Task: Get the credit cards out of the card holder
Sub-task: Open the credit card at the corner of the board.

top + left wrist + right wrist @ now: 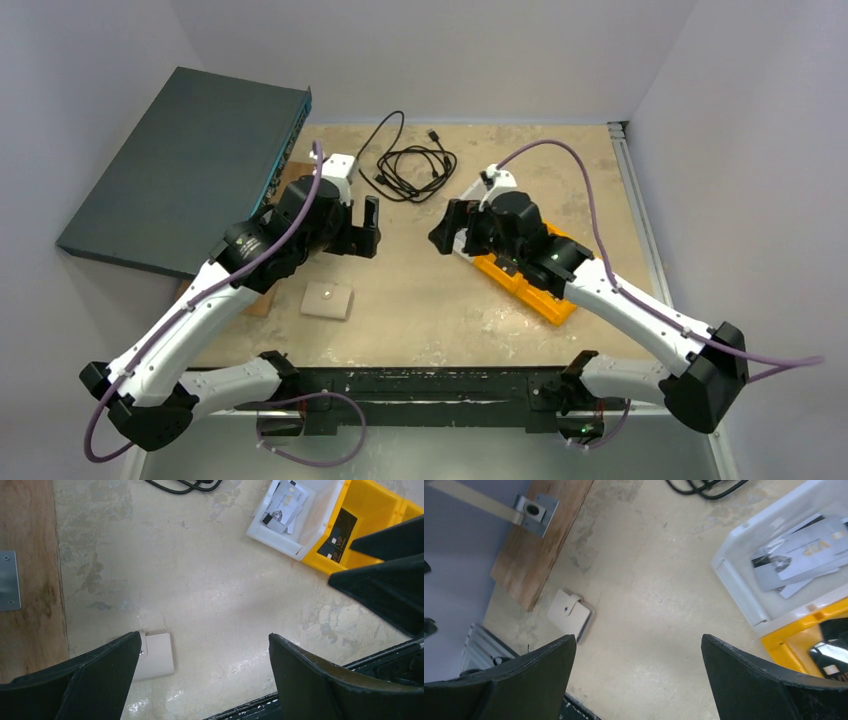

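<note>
1. Black two-finger left gripper [205, 680] and right gripper [639, 680] are spread fully wide; nothing is held by either.
2. The small flat cream-beige folding card holder [328, 300] is laid closed on the beige tabletop [420, 280], near the left gripper, untouched.
3. Loose grey cards [799, 550] are seen in a white plastic tray [736, 580] touching a yellow plastic bin [791, 632].
4. No progress is judged made: the holder is yet to be opened and its cards extracted.

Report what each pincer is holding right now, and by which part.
Nothing is held. The left pincer and the right pincer both stand open above the table; the card holder lies on it, touched by neither.
</note>
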You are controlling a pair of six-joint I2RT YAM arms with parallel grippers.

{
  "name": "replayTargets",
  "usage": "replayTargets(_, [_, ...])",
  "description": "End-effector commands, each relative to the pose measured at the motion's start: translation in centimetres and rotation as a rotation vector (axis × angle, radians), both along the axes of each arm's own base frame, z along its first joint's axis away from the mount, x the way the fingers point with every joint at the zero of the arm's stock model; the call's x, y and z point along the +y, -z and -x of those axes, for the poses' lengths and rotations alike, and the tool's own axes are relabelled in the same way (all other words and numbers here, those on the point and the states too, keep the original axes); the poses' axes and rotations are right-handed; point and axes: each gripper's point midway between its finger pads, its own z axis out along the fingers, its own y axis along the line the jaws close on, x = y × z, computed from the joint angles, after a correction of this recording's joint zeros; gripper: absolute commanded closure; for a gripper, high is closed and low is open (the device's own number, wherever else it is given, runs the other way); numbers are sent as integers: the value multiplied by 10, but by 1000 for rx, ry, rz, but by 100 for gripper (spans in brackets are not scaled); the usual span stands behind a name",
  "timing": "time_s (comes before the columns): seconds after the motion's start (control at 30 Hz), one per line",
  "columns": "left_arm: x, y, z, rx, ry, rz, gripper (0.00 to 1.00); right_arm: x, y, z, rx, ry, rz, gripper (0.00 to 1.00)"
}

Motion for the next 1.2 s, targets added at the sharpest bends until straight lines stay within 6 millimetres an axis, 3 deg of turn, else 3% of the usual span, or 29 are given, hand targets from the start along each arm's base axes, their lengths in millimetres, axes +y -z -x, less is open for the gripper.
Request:
replayTargets(0.0, [9, -50, 4, -102, -17, 89, 0, 33, -11, 6, -57, -46, 21, 1])
replayTargets(0.4, [62, -114, 25, -249, -185, 154, 0, 165, 28, 41, -49, -298, 131, 14])
replayTargets(0.57, [69, -134, 33, -288, -185, 190, 0, 214, 46, 57, -70, -387, 183, 21])
replayTargets(0.77, [70, -139, 39, -296, -180, 217, 0, 272, 75, 84, -101, -517, 267, 38])
replayTargets(0.8, [71, -140, 40, -297, -179, 221, 0, 280, 87, 88, -96, -534, 291, 40])
replayTargets(0.93, [74, -140, 44, -299, -180, 225, 0, 302, 106, 93, -105, -566, 320, 45])
replayTargets(1.17, [73, -142, 47, -300, -165, 236, 0, 308, 129, 67, -157, -467, 405, 53])
